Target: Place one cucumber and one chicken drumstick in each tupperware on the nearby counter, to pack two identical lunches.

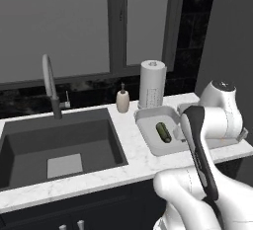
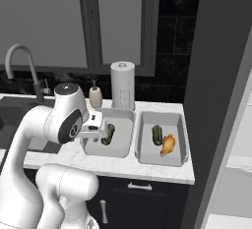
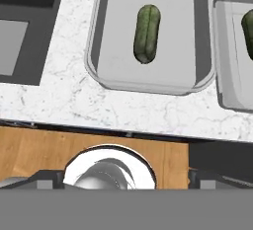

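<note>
On the counter (image 2: 64,160) sit 2 tupperwares side by side. The right tupperware (image 2: 143,152) holds a cucumber (image 2: 157,134) and a chicken drumstick (image 2: 168,145); the left tupperware (image 3: 101,31) holds 1 cucumber (image 3: 147,32) alone, its long axis running away from the counter's front edge. The gripper hangs open and empty above that front edge, the left tupperware just ahead.

No readable text, label, brand, number or sign appears anywhere: the paper towel roll (image 1: 152,83) at upper centre has a small printed block too blurred to read, and the soap bottle (image 1: 122,100) beside it and the two containers (image 2: 161,139) on the counter (image 1: 133,160) are all unmarked.
</note>
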